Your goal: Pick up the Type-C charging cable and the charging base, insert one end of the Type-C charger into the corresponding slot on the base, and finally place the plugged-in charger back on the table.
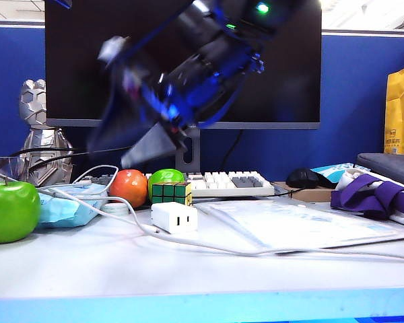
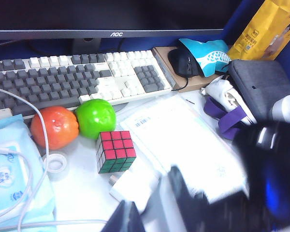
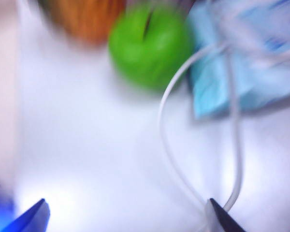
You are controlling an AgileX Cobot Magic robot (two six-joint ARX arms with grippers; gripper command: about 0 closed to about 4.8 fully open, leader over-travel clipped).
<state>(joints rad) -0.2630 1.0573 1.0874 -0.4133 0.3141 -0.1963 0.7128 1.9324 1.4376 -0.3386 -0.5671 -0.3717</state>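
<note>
The charging base (image 1: 174, 217) sits flat on the counter (image 1: 202, 269), just in front of the Rubik's cube (image 1: 170, 193), its face with two dark slots turned toward the counter's front edge. The Type-C charging cable (image 1: 256, 252) lies loose across the counter: it comes from the blue tissue packet (image 1: 67, 205) left of the charging base, passes right by the base's left side, where the exterior view does not show clearly whether its end is plugged in, and trails off to the right along the front of the counter. Behind the Rubik's cube rest an orange fruit (image 1: 128, 187) and a small green apple (image 1: 163, 178), with the keyboard (image 1: 225, 183) beyond them; a bigger green apple (image 1: 11, 210) stands far to the left of the base. The right gripper (image 3: 125, 215) hangs in the air above the counter, blurred, its two fingertips (image 3: 31, 217) spread wide apart with nothing between them; below it a loop of the cable lies beside a green apple and the blue packet. The left gripper (image 2: 142, 212) is held high above the counter, seen only as dark, blurred shapes at the edge of its wrist view; it is closed and nothing is visibly held.
</note>
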